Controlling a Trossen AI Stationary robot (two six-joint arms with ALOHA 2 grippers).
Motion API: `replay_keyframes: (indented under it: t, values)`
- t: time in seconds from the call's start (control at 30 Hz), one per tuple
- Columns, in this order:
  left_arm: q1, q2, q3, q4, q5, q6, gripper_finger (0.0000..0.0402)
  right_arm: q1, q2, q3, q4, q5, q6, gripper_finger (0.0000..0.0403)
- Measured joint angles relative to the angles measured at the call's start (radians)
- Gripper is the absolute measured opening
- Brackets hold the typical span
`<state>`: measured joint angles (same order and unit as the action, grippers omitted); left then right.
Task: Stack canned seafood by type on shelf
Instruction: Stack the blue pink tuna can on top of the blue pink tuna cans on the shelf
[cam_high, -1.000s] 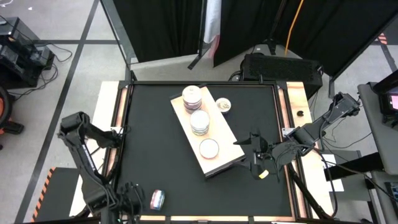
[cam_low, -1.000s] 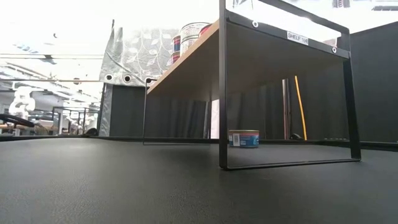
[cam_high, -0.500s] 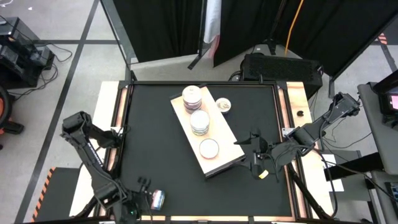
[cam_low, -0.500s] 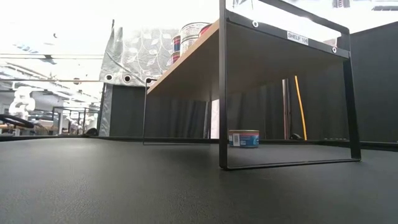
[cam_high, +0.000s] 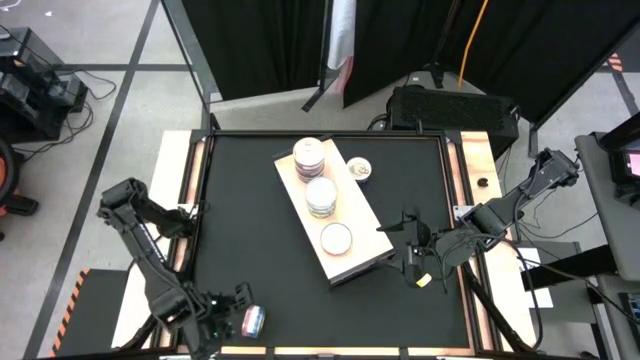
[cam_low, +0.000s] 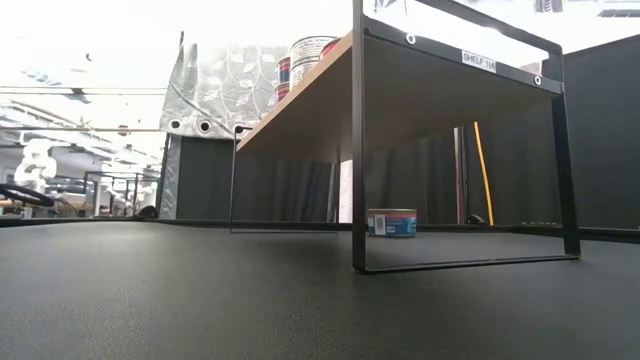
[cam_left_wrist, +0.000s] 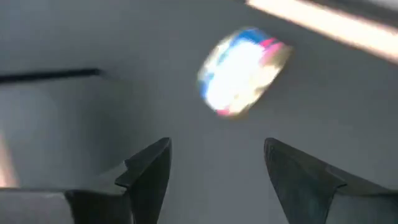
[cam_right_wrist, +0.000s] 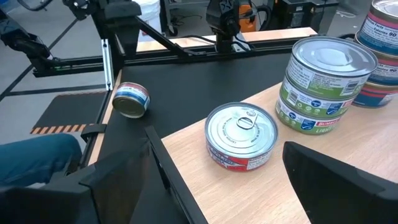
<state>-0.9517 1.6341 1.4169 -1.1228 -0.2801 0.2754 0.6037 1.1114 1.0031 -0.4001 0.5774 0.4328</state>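
The light-wood shelf (cam_high: 330, 212) stands aslant mid-table on a black frame. On it are a stack of cans (cam_high: 309, 156) at its far end, a green-labelled stack (cam_right_wrist: 324, 81) in the middle and a single can (cam_right_wrist: 241, 135) near its near end. One can (cam_high: 360, 169) stands on the table behind the shelf. Another can (cam_high: 253, 321) lies on its side at the near-left edge. My left gripper (cam_high: 232, 312) is open just left of it, touching nothing; the can (cam_left_wrist: 244, 71) shows blurred beyond the fingers. My right gripper (cam_high: 410, 242) waits open by the shelf's near-right corner.
The low view shows the shelf's black frame legs (cam_low: 358, 150) and the can (cam_low: 392, 222) on the table behind it. The black tabletop (cam_high: 250, 240) lies bare left of the shelf. Wooden side rails (cam_high: 188, 200) border the table.
My left gripper has gone along the near edge toward the table's right, up to the can lying on its side, and its fingers now stand wider apart. The can and the cans on the shelf have stayed where they were.
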Motion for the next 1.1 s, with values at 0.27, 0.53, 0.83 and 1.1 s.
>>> replay_keyframes:
  t: [0.27,0.53,0.83,1.1]
  values:
    - [0.002,0.044,0.0,-0.019,-0.039,0.336,0.0308,0.001,0.018,0.0,-0.002,0.01,0.045,0.0359]
    - [-0.032,0.055,0.0,0.041,-0.09,0.504,0.0376,0.001,0.087,0.0,0.052,0.023,0.087,0.0359]
    - [-0.023,0.055,-0.028,0.093,0.034,0.657,0.039,0.002,0.115,0.0,0.166,0.021,0.074,0.0359]
    - [0.034,0.059,-0.056,0.221,0.05,0.769,0.039,0.001,0.114,0.0,0.167,0.024,0.052,0.0359]
